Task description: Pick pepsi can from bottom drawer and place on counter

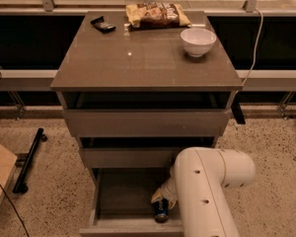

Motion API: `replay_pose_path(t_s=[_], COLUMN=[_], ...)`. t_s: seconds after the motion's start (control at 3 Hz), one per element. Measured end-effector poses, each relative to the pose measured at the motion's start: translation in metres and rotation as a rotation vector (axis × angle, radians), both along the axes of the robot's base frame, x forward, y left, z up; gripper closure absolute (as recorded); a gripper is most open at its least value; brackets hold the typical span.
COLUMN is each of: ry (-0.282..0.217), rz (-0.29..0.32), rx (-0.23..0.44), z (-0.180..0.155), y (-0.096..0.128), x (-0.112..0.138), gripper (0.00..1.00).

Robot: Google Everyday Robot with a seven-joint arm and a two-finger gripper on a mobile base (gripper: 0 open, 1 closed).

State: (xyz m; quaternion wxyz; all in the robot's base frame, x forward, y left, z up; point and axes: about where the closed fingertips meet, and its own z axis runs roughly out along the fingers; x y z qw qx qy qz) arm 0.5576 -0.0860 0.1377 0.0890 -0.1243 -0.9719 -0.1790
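Note:
The bottom drawer [123, 201] is pulled open at the foot of the cabinet. The pepsi can [161, 211], dark blue, stands upright on the drawer floor near its front right. My gripper [160, 196] reaches down into the drawer from the white arm [207, 191] and sits right over the top of the can; most of it is hidden by the arm. The counter [138, 58] is the glossy grey-brown top slab above.
On the counter stand a white bowl [198, 41] at the back right, a snack bag [155, 15] at the back and a small black object [103, 24] at the back left. The two upper drawers [145, 122] are slightly open. A black bar [29, 159] and a cardboard piece [0, 174] lie on the floor at the left.

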Motion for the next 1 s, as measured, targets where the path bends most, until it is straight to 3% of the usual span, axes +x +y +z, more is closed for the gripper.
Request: replay_pose_path(t_s=[0.67, 1.0], ry=[0.002, -0.013], rz=[0.005, 0.006], rx=[0.034, 0.065], z=[0.009, 0.023], y=[0.006, 0.009], x=[-0.003, -0.006], gripper=[0.87, 1.0])
